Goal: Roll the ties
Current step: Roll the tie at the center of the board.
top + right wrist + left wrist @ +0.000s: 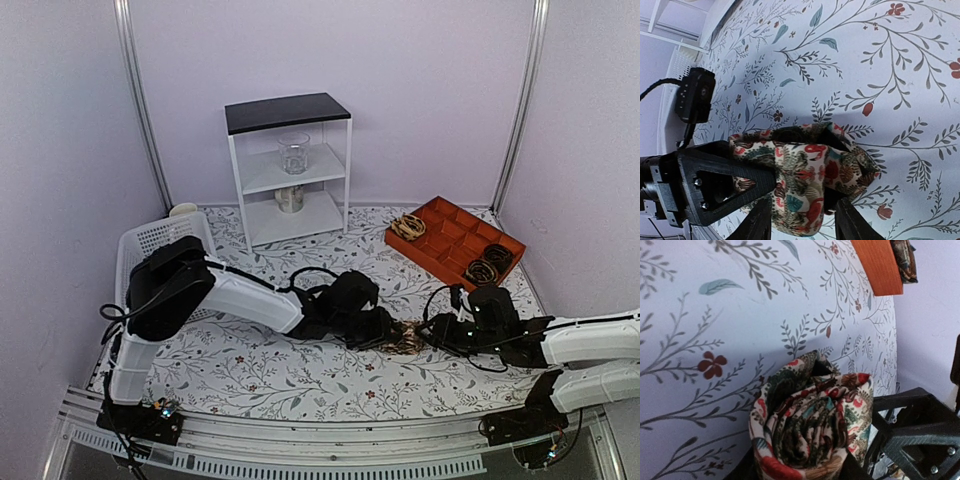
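Note:
One tie (405, 340), pale with red and green floral print, is rolled into a coil at the middle front of the table. My left gripper (385, 330) comes from the left and is shut on the roll; in the left wrist view the coil (812, 425) fills the space between its fingers (742, 471). My right gripper (430, 335) meets it from the right and is part open around the roll's outer wrap (810, 185), one finger (757, 225) on each side. The left gripper's black finger (715, 185) presses the roll's other side.
An orange divided tray (440, 262) at the back right holds rolled ties (481, 271). A white shelf unit (290, 170) with a glass (294, 153) stands at the back. A white basket (150, 240) sits at the left edge.

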You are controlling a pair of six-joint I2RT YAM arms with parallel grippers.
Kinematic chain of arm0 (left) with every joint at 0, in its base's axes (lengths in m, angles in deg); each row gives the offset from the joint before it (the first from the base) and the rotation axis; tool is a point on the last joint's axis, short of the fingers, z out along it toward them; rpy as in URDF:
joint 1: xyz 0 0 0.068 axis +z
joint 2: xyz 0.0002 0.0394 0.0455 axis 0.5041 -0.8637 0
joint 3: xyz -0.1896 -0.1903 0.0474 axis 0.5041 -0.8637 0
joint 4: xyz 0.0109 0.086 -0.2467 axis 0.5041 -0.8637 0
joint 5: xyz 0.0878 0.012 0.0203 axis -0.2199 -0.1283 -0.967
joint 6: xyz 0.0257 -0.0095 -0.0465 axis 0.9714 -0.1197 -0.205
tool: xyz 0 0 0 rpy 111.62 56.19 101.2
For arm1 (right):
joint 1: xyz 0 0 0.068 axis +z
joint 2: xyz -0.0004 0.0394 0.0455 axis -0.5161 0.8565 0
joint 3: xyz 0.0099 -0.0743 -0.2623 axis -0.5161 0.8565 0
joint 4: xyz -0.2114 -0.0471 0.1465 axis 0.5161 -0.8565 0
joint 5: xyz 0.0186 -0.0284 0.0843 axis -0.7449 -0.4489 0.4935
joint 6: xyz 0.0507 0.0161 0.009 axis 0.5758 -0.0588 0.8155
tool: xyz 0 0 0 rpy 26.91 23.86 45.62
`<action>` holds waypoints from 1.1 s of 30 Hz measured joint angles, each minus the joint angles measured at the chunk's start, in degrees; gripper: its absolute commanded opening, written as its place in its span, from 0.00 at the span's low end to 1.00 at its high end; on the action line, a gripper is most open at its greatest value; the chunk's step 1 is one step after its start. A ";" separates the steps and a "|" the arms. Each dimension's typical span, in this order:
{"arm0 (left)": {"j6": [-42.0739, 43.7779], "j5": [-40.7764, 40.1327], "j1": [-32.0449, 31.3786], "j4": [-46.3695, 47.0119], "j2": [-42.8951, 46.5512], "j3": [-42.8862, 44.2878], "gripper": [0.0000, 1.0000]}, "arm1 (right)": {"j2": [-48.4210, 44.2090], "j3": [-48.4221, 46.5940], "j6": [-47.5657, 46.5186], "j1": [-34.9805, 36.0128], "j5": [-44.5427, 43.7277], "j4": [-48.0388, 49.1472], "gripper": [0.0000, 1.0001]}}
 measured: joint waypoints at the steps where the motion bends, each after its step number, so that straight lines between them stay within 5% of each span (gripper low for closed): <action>1: 0.68 -0.24 0.11 -0.20 0.63 -0.74 0.38 | 1.31 -0.68 -0.39 0.00 0.37 -0.28 0.42; 7: 3.19 -2.49 1.27 -1.29 7.30 -8.96 0.39 | 8.44 -3.15 -1.36 0.00 3.78 3.06 0.34; 16: 5.51 -4.07 2.93 -0.11 12.83 -16.98 0.43 | 19.19 -6.25 -0.57 0.00 11.52 14.16 0.38; 25: 7.50 -4.11 3.26 0.74 12.83 -17.14 0.52 | 29.31 -10.12 -0.24 0.00 14.95 20.22 0.21; 33: 5.97 -1.25 5.25 10.86 15.96 -25.92 0.64 | 33.94 -9.97 -0.90 0.00 15.82 26.12 0.20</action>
